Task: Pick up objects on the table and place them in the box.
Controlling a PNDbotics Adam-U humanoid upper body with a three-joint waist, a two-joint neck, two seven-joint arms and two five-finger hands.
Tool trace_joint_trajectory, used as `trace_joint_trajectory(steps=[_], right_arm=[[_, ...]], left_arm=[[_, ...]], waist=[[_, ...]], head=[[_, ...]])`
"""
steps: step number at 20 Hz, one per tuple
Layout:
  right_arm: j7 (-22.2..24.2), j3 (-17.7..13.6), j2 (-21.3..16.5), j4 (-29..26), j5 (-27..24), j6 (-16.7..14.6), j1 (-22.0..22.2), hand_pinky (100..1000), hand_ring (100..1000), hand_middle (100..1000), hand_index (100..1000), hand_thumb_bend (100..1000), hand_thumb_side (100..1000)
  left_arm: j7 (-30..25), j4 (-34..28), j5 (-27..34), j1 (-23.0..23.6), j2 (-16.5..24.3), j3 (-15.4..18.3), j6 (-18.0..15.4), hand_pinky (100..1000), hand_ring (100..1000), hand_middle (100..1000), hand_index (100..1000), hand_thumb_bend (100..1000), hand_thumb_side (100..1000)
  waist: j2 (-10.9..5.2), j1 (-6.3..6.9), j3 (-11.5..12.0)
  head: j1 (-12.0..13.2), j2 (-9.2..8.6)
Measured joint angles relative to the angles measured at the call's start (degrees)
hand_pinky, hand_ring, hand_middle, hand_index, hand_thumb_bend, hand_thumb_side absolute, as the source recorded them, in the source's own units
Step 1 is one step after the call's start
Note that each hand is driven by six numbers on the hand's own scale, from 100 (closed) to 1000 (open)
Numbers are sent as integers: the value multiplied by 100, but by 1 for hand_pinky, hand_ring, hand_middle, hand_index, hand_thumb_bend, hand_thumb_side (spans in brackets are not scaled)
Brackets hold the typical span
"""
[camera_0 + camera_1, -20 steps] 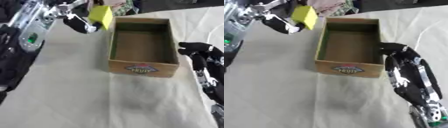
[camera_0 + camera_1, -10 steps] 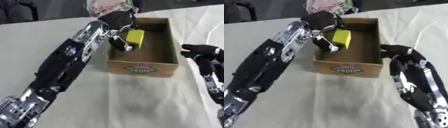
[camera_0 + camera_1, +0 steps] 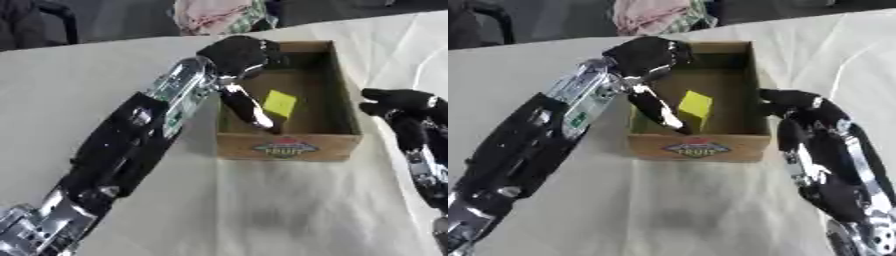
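A cardboard box with a fruit label on its near wall stands open in the middle of the cloth-covered table. Inside it a yellow block lies tilted on the floor, toward the near end. My left hand hangs over the box's left wall, open. Its fingers reach slantwise into the box just left of the block, not curled round it. My right hand rests beside the box's right wall, its fingers relaxed and pointing toward the box.
A pink and patterned bundle of cloth lies beyond the box at the table's far edge. Dark chairs stand behind the table. White cloth stretches in front of the box.
My left hand has let go of the yellow block, which now lies lower in the box. The fingers have straightened beside it. The right hand has stayed put.
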Motion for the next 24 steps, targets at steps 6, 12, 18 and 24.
trace_joint_trajectory(steps=[6, 12, 18, 24], right_arm=[[-105, -77, -3, 0, 30, 3, 5, 833, 855, 597, 775, 100, 470], [-169, -114, -4, 0, 56, -16, 0, 832, 854, 596, 775, 100, 470], [-213, -155, -19, 0, 58, -36, -3, 832, 854, 596, 775, 100, 470], [-256, -183, -39, 0, 84, -34, 5, 832, 854, 596, 775, 100, 470]], left_arm=[[1084, -2367, 2537, 1285, 583, 758, 925, 567, 596, 635, 845, 389, 733], [2363, -3219, 4008, 3000, 508, 1339, 971, 536, 580, 618, 841, 328, 738], [3177, -3271, 4420, 3906, 227, 1476, 738, 531, 578, 617, 845, 314, 752], [3358, -3272, 4629, 4404, 65, 1479, 639, 521, 568, 608, 846, 303, 770]], waist=[[24, 0, 251], [82, -80, 473], [84, -77, 552], [84, -81, 587]], head=[[-112, -23], [-185, -43], [-187, -70], [-183, -67]])
